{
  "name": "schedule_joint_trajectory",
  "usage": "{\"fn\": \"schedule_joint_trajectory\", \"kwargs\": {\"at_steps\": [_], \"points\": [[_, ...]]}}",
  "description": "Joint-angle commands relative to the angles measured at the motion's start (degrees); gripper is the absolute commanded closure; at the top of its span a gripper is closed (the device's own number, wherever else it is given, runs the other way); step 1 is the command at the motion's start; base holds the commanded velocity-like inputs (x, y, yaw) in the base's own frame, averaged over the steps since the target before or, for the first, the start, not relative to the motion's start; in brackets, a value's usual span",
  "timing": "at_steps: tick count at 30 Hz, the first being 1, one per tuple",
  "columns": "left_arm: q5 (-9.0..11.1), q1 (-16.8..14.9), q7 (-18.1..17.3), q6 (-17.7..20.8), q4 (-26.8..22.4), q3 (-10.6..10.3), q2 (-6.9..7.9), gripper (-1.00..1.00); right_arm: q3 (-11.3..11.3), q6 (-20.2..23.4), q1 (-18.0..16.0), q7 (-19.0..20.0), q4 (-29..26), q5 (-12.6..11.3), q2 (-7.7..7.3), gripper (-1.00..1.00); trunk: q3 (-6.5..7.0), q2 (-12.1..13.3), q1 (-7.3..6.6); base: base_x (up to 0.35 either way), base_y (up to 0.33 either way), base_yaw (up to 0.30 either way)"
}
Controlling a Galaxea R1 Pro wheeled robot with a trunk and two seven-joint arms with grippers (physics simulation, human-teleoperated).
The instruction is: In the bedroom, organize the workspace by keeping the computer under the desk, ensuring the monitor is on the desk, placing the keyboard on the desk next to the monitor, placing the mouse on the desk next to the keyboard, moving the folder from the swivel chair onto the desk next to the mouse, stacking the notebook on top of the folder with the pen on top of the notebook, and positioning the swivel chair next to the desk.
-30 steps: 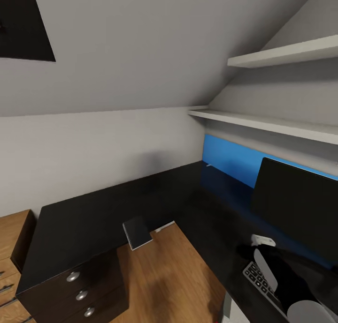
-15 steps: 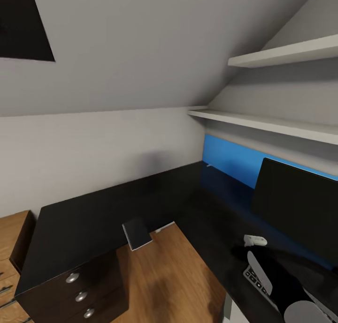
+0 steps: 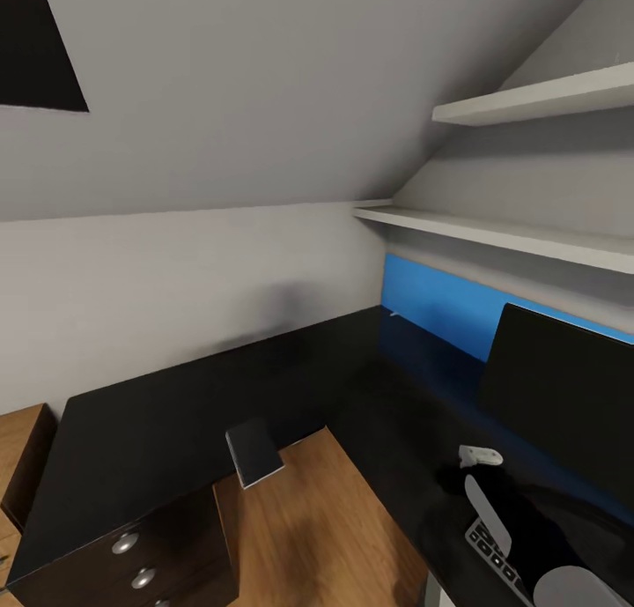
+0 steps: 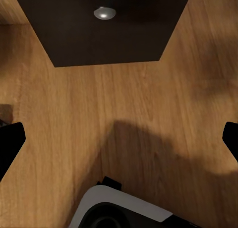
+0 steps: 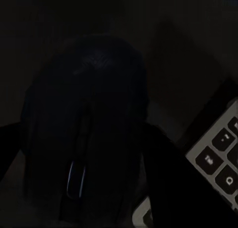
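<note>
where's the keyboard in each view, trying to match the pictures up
Head view: the keyboard is at the bottom right, a corner of keys on the desk in front of the monitor.
Right wrist view: its dark keys run along one edge, beside the dark mouse.
Left wrist view: looks at wooden floor and a drawer knob.
Shared landmark: the black desk, top or drawer unit.

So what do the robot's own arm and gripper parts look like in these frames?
In the head view, the right arm is matte black with a pale grey oval panel and a rounded grey end cap. In the left wrist view, the left gripper has black fingertips over a white-rimmed dark body. No cables or markings are visible.
</note>
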Motion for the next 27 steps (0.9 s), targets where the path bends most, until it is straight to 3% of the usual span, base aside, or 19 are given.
{"fn": "schedule_joint_trajectory", "kwargs": {"at_steps": [1,27], "points": [[0.63,-0.04,-0.32,-0.18,0.06,-0.42,0.00,-1.00,0.26,0.14,-0.05,-0.68,0.05,-0.81,-0.09,1.00,-0.08,-0.06,0.01,0.010,0.000,0.000],[0.89,-0.04,-0.21,-0.23,0.06,-0.24,-0.03,-1.00,0.43,0.55,-0.05,-0.80,0.55,-0.62,-0.23,1.00,-4.39,-9.69,5.28,0.001,0.000,0.000]]}}
